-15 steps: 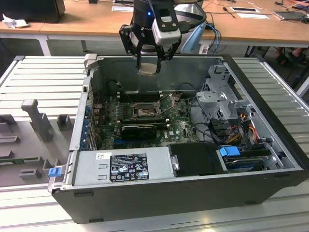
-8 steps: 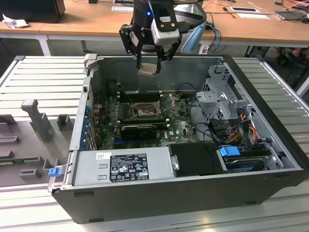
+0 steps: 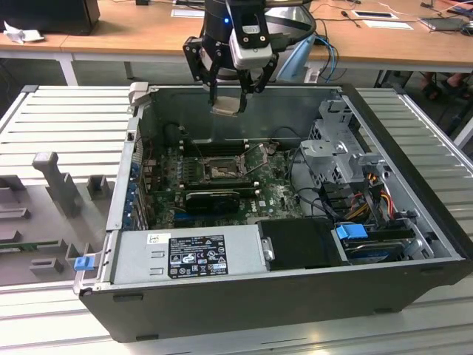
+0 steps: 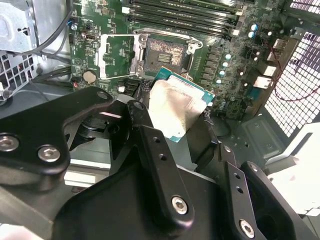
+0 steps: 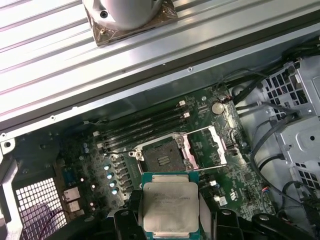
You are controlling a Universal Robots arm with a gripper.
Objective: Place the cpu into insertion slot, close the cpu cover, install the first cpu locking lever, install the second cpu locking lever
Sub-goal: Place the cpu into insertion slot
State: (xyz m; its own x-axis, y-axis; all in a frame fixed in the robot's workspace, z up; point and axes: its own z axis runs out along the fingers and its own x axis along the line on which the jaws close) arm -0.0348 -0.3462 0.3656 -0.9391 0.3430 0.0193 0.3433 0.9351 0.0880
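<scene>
My gripper hangs above the open computer case, over its far wall, and is shut on the cpu. The cpu is a pale silvery square chip with a green edge, gripped on two opposite sides and tilted in the second wrist view. Below it on the green board lies the insertion slot, a dark square socket with nothing in it, also seen in the exterior view and second wrist view. The cpu cover is swung open and lies beside the slot. The cpu is well above the slot, not touching it.
Long black memory slots run beside the socket. A black card lies on the socket's near side. A grey power supply fills the case's front, and a metal drive cage with cables stands at the exterior view's right. Grey fixtures sit outside on the exterior view's left.
</scene>
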